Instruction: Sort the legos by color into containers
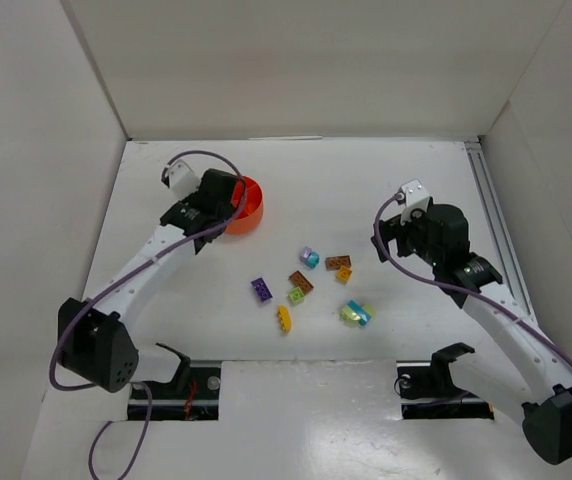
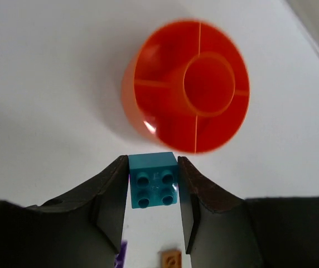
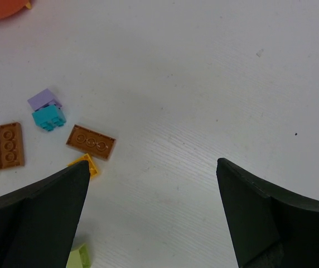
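Observation:
My left gripper (image 1: 224,203) is shut on a cyan 2x2 lego (image 2: 153,180) and holds it above the table at the near edge of the round orange-red dish (image 2: 184,86), whose compartments look empty. In the top view the gripper covers the left part of the dish (image 1: 254,208). The other legos lie loose mid-table: purple (image 1: 261,289), lilac on cyan (image 1: 309,257), brown (image 1: 339,262), orange (image 1: 345,274), brown (image 1: 301,282), lime green (image 1: 295,295), yellow (image 1: 284,318), and a cyan and pale yellow pair (image 1: 356,312). My right gripper (image 3: 153,164) is open and empty above bare table, right of the pile.
White walls enclose the table on the left, back and right. A metal rail (image 1: 491,215) runs along the right side. The right wrist view shows the brown plate (image 3: 91,142) and the orange lego (image 3: 87,166) just beside my left finger (image 3: 42,212).

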Robot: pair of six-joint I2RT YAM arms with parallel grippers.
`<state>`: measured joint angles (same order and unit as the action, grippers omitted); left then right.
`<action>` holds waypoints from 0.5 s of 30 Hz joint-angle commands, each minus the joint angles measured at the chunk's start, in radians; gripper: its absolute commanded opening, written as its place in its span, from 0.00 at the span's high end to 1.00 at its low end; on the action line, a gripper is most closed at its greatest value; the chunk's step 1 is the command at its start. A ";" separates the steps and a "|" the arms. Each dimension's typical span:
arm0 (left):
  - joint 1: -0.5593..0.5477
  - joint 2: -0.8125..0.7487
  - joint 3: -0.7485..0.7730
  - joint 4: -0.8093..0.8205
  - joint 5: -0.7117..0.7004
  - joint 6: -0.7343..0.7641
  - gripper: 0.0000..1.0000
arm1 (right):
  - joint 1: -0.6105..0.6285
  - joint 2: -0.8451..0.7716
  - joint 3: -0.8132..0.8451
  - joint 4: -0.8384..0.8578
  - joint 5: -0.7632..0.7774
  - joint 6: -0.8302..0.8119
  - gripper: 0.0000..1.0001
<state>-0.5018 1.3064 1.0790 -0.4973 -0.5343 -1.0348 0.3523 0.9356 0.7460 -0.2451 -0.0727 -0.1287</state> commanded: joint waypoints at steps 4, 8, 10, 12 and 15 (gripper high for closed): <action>0.163 0.094 0.168 0.115 0.014 0.248 0.86 | -0.018 -0.037 0.000 0.050 0.042 -0.009 0.00; 0.226 0.177 0.211 0.187 0.056 0.318 0.86 | -0.027 -0.037 0.000 0.050 0.053 -0.009 0.00; 0.244 0.201 0.225 0.227 0.077 0.346 0.86 | -0.027 -0.037 0.009 0.050 0.062 -0.009 0.00; 0.244 0.237 0.225 0.281 0.077 0.403 0.84 | -0.036 -0.026 0.009 0.050 0.062 -0.009 0.00; 0.244 0.293 0.251 0.302 0.102 0.449 0.83 | -0.036 -0.017 0.018 0.041 0.062 -0.009 0.00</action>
<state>-0.2581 1.5711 1.2728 -0.2745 -0.4641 -0.6819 0.3241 0.9169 0.7414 -0.2424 -0.0254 -0.1352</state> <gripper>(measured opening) 0.334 0.994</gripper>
